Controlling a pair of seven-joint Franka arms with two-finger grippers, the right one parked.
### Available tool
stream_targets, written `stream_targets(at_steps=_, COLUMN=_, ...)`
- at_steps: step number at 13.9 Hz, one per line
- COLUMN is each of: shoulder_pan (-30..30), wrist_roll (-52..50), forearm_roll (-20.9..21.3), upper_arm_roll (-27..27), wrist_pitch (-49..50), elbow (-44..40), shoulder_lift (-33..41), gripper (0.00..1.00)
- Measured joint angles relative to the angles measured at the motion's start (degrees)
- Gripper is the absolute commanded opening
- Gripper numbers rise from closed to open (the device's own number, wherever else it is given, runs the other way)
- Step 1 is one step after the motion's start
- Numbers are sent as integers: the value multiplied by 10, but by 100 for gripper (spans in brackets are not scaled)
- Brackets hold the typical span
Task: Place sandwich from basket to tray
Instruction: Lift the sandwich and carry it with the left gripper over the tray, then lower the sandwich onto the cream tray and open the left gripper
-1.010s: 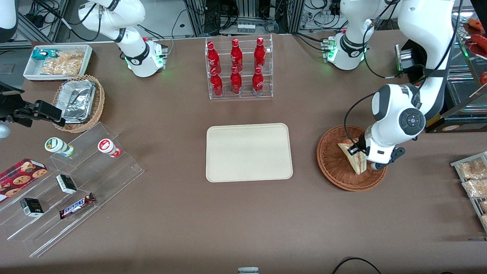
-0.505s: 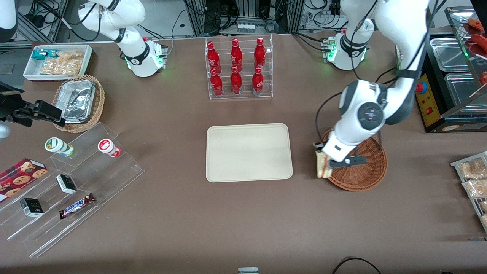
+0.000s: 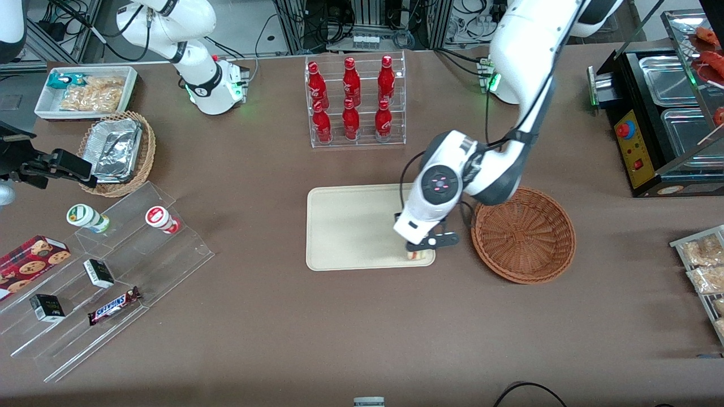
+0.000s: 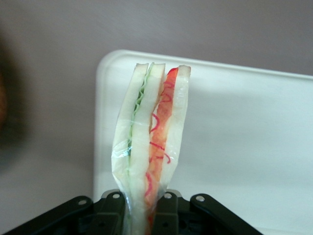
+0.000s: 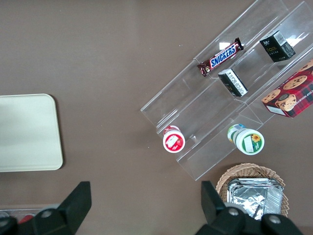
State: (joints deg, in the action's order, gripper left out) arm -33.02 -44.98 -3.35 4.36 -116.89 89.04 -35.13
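My left gripper [image 3: 417, 249] hangs over the corner of the cream tray [image 3: 350, 226] that lies nearest the basket and the front camera. It is shut on the sandwich [image 4: 151, 142], a wrapped wedge of white bread with green and red filling held edge-on between the fingers [image 4: 168, 215]. In the front view only the sandwich's lower tip [image 3: 417, 255] shows under the wrist. The reddish-brown wicker basket [image 3: 523, 234] stands beside the tray toward the working arm's end, with nothing in it.
A clear rack of red bottles [image 3: 355, 100] stands farther from the front camera than the tray. Toward the parked arm's end are clear stepped shelves [image 3: 107, 271] with snacks, a tan basket of foil trays [image 3: 116, 151] and a white bin [image 3: 85, 90]. A black appliance [image 3: 656, 113] stands past the basket.
The gripper lifted the sandwich out of the basket and carried it sideways to above the tray's near corner. The basket now holds nothing.
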Motion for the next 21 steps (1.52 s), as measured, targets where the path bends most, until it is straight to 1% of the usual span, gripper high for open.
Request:
stream_targets(at_steps=3, shoulder_pan=-45, wrist_roll=-64, forearm_roll=0, upper_arm_roll=0, wrist_pitch=28, elbow=-63, shoulder_lift=-56, gripper=0)
stream_targets(at_steps=7, shoulder_pan=-77, wrist_roll=-102, forearm_roll=0, upper_arm_roll=0, wrist_pitch=42, elbow=-95, shoulder_lift=-82, gripper=2)
stream_targets(at_steps=9, shoulder_pan=-85, wrist_roll=-107, forearm_roll=0, upper_arm_roll=0, wrist_pitch=42, elbow=-103, shoulder_lift=-96, gripper=7)
stream_targets(at_steps=10, shoulder_pan=-87, wrist_roll=-107, forearm_roll=0, upper_arm_roll=0, wrist_pitch=42, elbow=-106, shoulder_lift=-101, gripper=15)
stream_targets(at_steps=11, shoulder_pan=-87, wrist_roll=-107, forearm_roll=1, upper_arm_roll=0, wrist_pitch=42, elbow=-108, shoulder_lift=-104, gripper=39)
stream_targets(at_steps=12, shoulder_pan=-87, wrist_roll=-107, forearm_roll=4, upper_arm_roll=-1, wrist_pitch=41, elbow=-110, shoulder_lift=-107, gripper=99)
stream_targets(at_steps=17, shoulder_pan=-87, wrist_roll=-107, forearm_roll=6, upper_arm_roll=-2, wrist_pitch=36, elbow=-128, shoulder_lift=-107, gripper=100)
stream_targets(at_steps=21, shoulder_pan=-85, wrist_roll=-107, forearm_roll=9, upper_arm_roll=-12, wrist_pitch=56, elbow=-143, shoulder_lift=-73, gripper=100)
